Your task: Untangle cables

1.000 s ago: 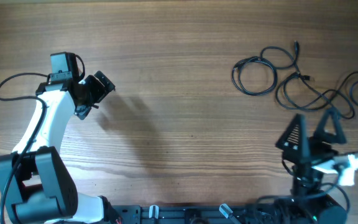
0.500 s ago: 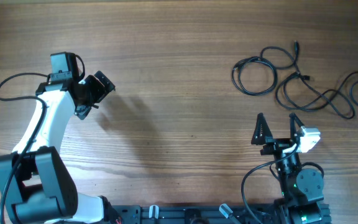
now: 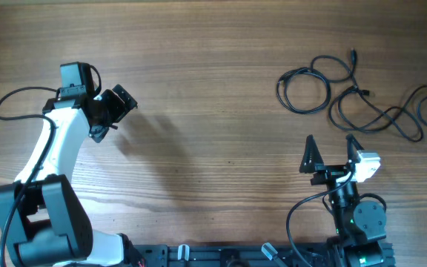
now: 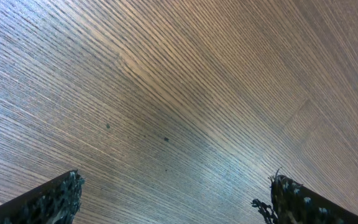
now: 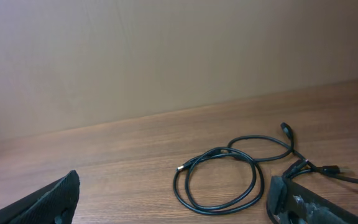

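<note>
Looking down on a wooden tabletop [image 3: 221,89] and finding the cables [image 3: 362,93] lying in its far right part, spread as thin black cords in loose loops rather than a tight knot. Noting a round coil [image 3: 302,111] at the left end of the bunch, with longer strands crossing one another and trailing off toward the right edge of the overhead view. Spotting a small plug end [image 3: 353,53] poking out at the far side of the bunch.

Holding the right jaws wide apart and gripping nothing, at the end of the right arm [image 3: 358,215], near the cables on the robot's side of them but not touching. Looking along the tabletop through the right wrist camera, catching the round coil [image 5: 219,208] ahead between the two dark fingertips [image 5: 55,199], with one plug end [image 5: 181,168] at its left side and more strands running off to the right.

Holding the left jaws wide apart as well, at the end of the left arm [image 3: 54,144], well apart from the cables, over the left part of the tabletop. Showing only bare wood grain in the left wrist view, with fingertips [image 4: 55,199] in the bottom corners and nothing between them. Trailing a thicker black wire [image 3: 10,96] in a loop beside the left arm.
</note>
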